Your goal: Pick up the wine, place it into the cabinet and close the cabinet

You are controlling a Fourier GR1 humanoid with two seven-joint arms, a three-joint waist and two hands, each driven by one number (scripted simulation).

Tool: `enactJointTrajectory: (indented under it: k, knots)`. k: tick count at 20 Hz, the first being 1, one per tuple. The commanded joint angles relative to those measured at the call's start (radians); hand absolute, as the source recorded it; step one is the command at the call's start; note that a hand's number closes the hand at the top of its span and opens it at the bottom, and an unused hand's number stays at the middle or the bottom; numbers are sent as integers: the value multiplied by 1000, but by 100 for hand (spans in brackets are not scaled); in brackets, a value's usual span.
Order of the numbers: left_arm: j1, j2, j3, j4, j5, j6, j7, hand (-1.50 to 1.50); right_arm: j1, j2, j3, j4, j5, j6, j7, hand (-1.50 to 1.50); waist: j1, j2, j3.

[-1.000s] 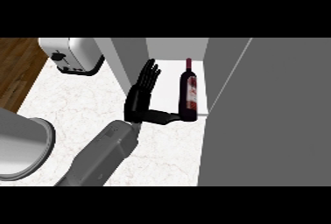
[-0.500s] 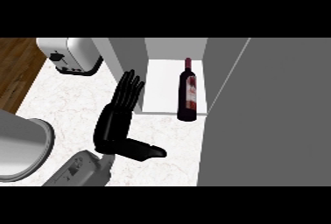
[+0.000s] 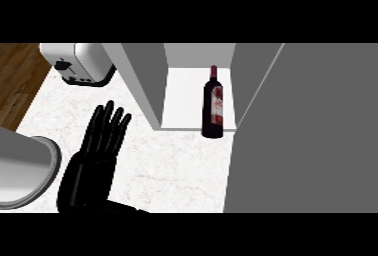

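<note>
1. The head view looks steeply down on a white, faintly marbled counter point(image 3: 177, 165), with a strip of brown wooden floor point(image 3: 18, 80) along the upper left.

2. One black hand point(image 3: 92, 160) shows at the lower left of the view, over the counter. Its fingers point(image 3: 111, 122) are straight and held together, pointing up towards the top of the view, and the thumb point(image 3: 122, 207) juts out to the right at the lower edge. The hand is flat and open and holds nothing. From its place at the left of the view it appears to be the robot's left hand, though no forearm is visible to confirm this.

3. The robot's other hand does not show in the view.

4. The wine bottle point(image 3: 214, 105) is dark, with a red and white label and a thin neck. It stands on the white floor of the open cabinet point(image 3: 184, 90), at the right side of the compartment, near the front edge. Its base just overlaps that edge as seen from above. The hand is well apart from the bottle, down and to the left.

5. The cabinet's grey left wall point(image 3: 140, 80) runs between the hand and the bottle. A broad grey panel point(image 3: 310, 130), seemingly the open cabinet door, fills the right side of the view just beside the bottle.

6. A silver toaster point(image 3: 77, 64) sits on the counter at the upper left, left of the cabinet.

7. Part of a round grey object point(image 3: 22, 172) curves in from the left edge, just beside the hand.
</note>
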Motion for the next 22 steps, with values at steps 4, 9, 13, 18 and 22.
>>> enactJointTrajectory:
  k: [4, 9, 13, 18, 22]
  knots:
    - [200, 114, 98, -152, 1, -11, -7, -150, 43, -42, 126, -95, -63, 89, 97, 150, -4, 1, -1]
    - [342, 149, 188, -142, 30, -118, -113, -150, 93, 4, 281, -120, -92, 71, 171, 150, -2, 2, -2]
    - [409, 215, 326, -248, 134, -166, -65, -150, 112, 75, 468, -174, 34, 4, 223, 150, -6, -2, -2]
    - [590, 273, 456, -281, 187, -300, -98, -150, -16, 137, 601, -146, 141, -112, 313, 150, 3, -2, -2]
    - [623, 274, 558, -203, 233, -426, -144, -150, -217, 139, 687, -21, 228, -257, 308, 150, 9, -1, -3]
